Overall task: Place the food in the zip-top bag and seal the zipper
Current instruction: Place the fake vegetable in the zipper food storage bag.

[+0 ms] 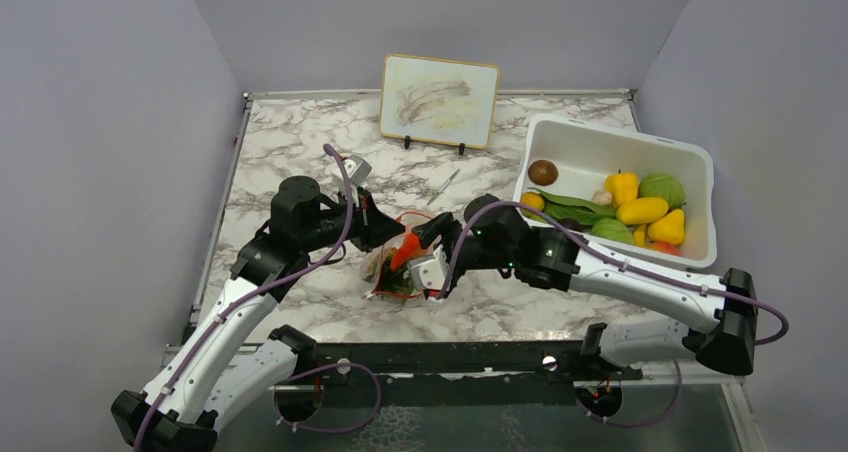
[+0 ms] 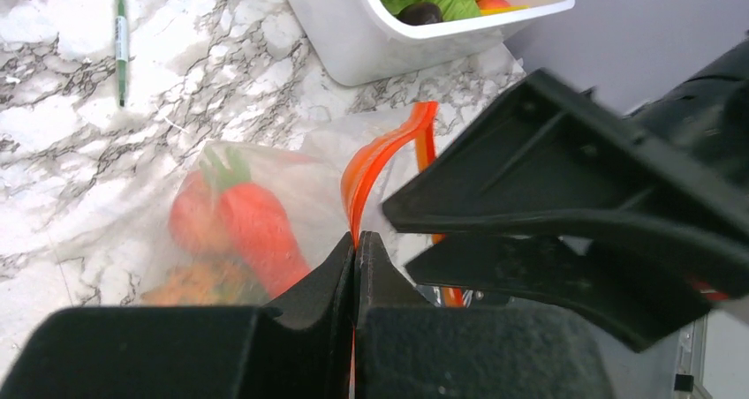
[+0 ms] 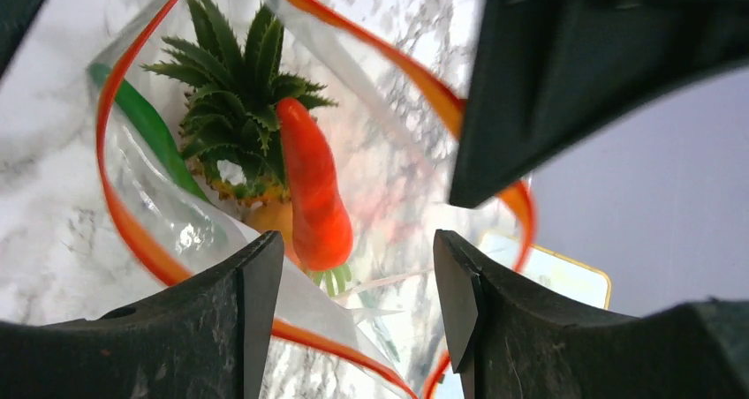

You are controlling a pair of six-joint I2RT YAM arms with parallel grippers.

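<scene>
The clear zip-top bag lies in the middle of the table with its mouth held open. My left gripper is shut on the bag's red-orange zipper strip at the mouth's left end. Inside the bag are a red-orange carrot, a pineapple with green leaves and a green pod. My right gripper is open and empty just over the bag's mouth. The zipper curves in an open loop around the food.
A white bin at the right holds more toy fruits and vegetables, among them yellow peppers and green cabbages. A thin pen lies behind the bag. A small whiteboard stands at the back.
</scene>
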